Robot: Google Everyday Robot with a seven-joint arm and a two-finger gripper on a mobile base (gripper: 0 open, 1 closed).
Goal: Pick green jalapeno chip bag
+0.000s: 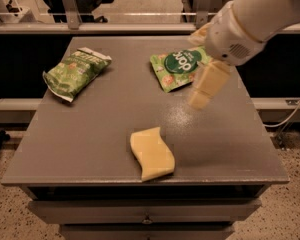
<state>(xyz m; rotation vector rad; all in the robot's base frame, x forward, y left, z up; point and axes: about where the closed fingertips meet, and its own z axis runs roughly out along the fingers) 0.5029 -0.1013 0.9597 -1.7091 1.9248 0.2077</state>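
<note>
The green jalapeno chip bag (pixel 76 72) is a crinkled light-green mottled bag with whitish sealed ends. It lies flat at the back left of the grey table (pixel 80 149). My gripper (pixel 206 84) hangs from the white arm that reaches in from the upper right. It hovers over the right half of the table, beside the near edge of the other green bag. It is far to the right of the jalapeno bag and holds nothing that I can see.
A brighter green bag with a dark round logo (pixel 179 67) lies at the back right, partly behind my arm. A yellow wavy sponge (pixel 151 154) lies near the front edge. Metal frame legs (pixel 69 6) stand behind the table. Drawers sit under the tabletop.
</note>
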